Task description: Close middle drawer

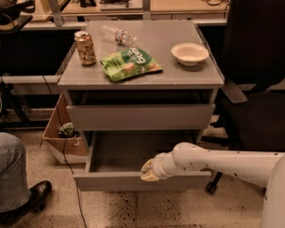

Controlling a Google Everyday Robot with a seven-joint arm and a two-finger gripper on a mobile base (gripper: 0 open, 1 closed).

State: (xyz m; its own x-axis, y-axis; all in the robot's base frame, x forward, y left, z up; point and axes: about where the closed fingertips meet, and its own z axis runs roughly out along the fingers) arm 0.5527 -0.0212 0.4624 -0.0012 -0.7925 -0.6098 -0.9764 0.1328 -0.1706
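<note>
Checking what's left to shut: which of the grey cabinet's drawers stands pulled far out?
The wide shallow grey middle drawer, beneath the taller grey top drawer front: its bare inside shows, and the gripper is at its front edge.

Speckled floor [133, 210], black office chair [256, 67] right, cardboard box [62, 149] left, desk [178, 6] behind.
</note>
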